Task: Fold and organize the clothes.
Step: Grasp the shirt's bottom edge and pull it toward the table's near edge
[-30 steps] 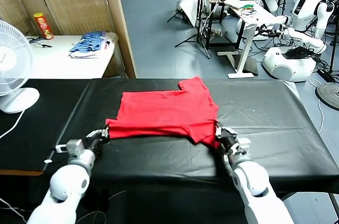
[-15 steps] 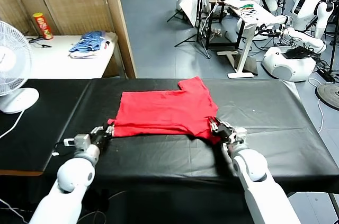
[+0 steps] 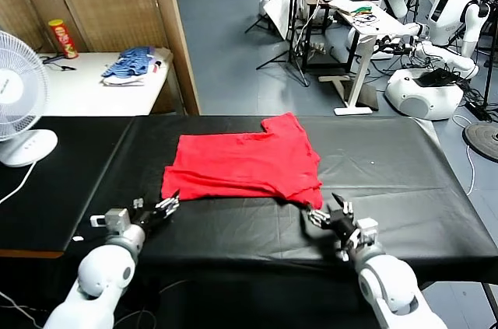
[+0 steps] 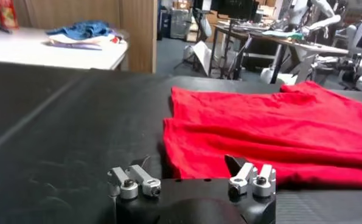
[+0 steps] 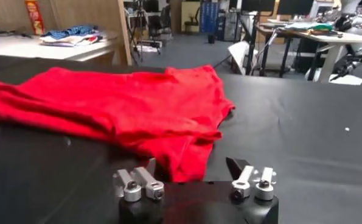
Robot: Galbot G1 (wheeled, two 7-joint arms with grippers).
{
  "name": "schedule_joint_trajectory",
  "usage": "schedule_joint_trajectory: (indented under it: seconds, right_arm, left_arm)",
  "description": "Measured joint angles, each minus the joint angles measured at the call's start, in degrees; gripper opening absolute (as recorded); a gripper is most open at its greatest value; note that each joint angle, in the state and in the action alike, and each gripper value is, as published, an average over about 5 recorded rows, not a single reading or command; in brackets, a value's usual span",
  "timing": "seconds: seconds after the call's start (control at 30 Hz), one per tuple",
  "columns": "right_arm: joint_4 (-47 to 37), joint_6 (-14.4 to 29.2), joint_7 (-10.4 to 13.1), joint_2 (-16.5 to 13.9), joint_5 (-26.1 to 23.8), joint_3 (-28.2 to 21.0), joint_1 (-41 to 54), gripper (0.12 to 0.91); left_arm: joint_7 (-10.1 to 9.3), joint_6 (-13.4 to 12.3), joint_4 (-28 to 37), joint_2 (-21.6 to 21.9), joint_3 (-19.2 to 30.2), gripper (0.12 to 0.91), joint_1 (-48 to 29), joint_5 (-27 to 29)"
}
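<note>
Even, bright overhead room light is seen throughout; no hard shadows are cast. A soft sheen is picked up on the black surface point(image 3: 389, 166), strongest in the wrist views. The red T-shirt point(image 3: 245, 164) is rendered saturated, folds still readable. Background is slightly soft in both wrist views; near tool hardware is a little blurred. Mild edge distortion is noted in the head view.

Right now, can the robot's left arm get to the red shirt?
Probably yes. The left tool hovers open over the black table, just short of the red T-shirt's near left corner, and nothing lies between them.
</note>
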Motion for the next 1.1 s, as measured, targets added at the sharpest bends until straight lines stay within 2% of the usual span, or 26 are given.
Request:
schedule_joint_trajectory:
  seconds: [0.07, 0.17, 0.3, 0.43, 0.5, 0.63, 0.8, 1.03, 1.1]
  right_arm:
    - [-0.26, -0.11, 0.08, -0.01, -0.33, -0.28, 0.36, 0.243]
    - [-0.07, -0.94, 0.61, -0.32, -0.06, -0.47, 0.83, 0.148]
    - [1.63, -4.17, 2.43, -1.49, 2.93, 0.09, 1.30, 0.132]
    - [4.13, -8.56, 4.19, -3.42, 7.85, 1.25, 1.55, 0.132]
    - [5.35, -10.85, 4.78, -4.50, 10.49, 1.89, 1.26, 0.132]
    - [7.93, -14.88, 5.78, -6.24, 14.64, 3.29, -0.13, 0.132]
    - [12.11, -18.43, 7.27, -6.52, 15.51, 4.92, -4.00, 0.132]
    - [17.41, -18.02, 7.30, -4.97, 14.22, 5.90, -12.05, 0.132]
    - [18.19, -17.80, 6.70, -4.71, 13.65, 6.04, -13.37, 0.164]
  left_arm:
    - [0.26, 0.06, 0.50, -0.01, 0.09, 0.739, -0.20, -0.07]
    - [0.46, 0.17, 1.05, -0.05, 0.25, 0.600, -0.48, -0.11]
    - [0.57, 0.28, 1.33, 0.11, 0.50, 0.365, -0.55, 0.43]
    - [0.77, 0.27, 0.76, 0.95, 0.98, 0.173, 0.17, 3.11]
    - [0.89, 0.28, 0.14, 1.64, 1.28, 0.135, 0.81, 4.69]
    - [1.00, 0.53, -1.53, 3.81, 1.46, 0.130, 2.63, 7.04]
    - [1.11, 1.23, -4.97, 7.18, 0.35, 0.129, 6.24, 8.71]
    - [2.19, 1.58, -12.24, 11.47, -2.71, 0.129, 14.37, 8.84]
    - [2.29, 1.51, -14.43, 12.03, -3.52, 0.129, 17.29, 8.93]
